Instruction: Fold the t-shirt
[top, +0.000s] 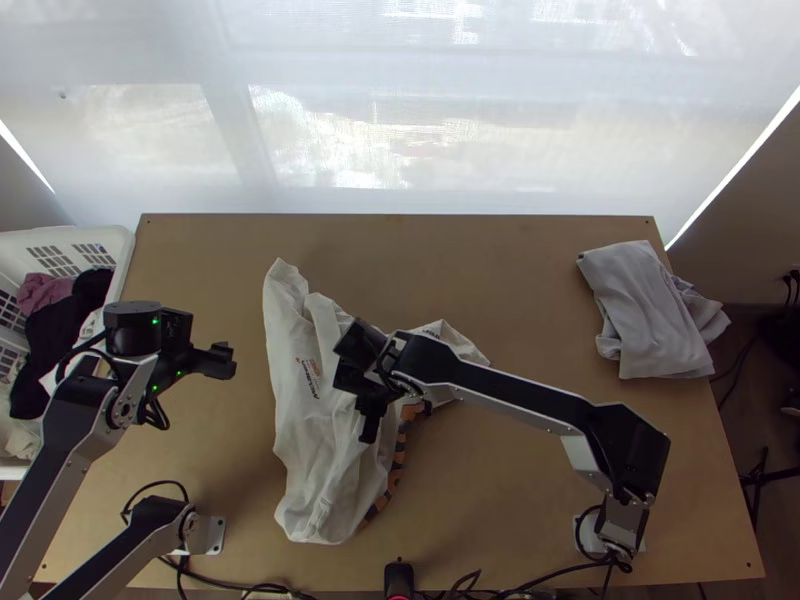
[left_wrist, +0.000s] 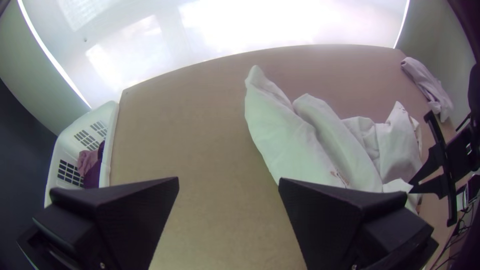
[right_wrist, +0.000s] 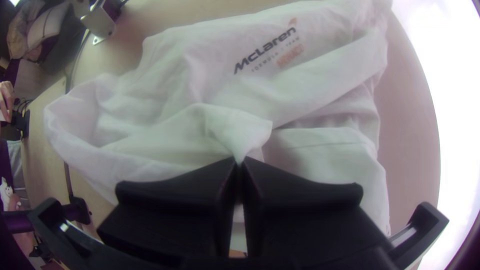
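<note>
White T-shirt (top: 318, 440): bunched and rumpled on the bench (top: 510, 500), left of its middle; its long axis runs from the far side to the near side, with a shorter part spreading rightward beyond the right hand
Right hand (right_wrist: 239, 162): clenched on a raised pinch of the shirt's fabric, over its right part; the chest print (top: 308, 372) lies to the left of it
Left hand (left_wrist: 228, 182): released, fingers wide apart; it is above the bench, between the laundry basket (top: 125, 245) and the shirt's long left edge
Nearer hand: the right one, already on the cloth; the left is well apart from it, yet faces that long left edge
Striped strip (top: 398, 462): orange and black, along the shirt's near right side
Grey folded cloth (top: 650, 315): at the bench's far right, well apart from the shirt
Step in hand: probably straightening or turning over a layer, an early stage; the shirt needs spreading flat before a clean fold
Risk: a pull by the right hand alone may drag the whole bundle or deepen its creases
</note>
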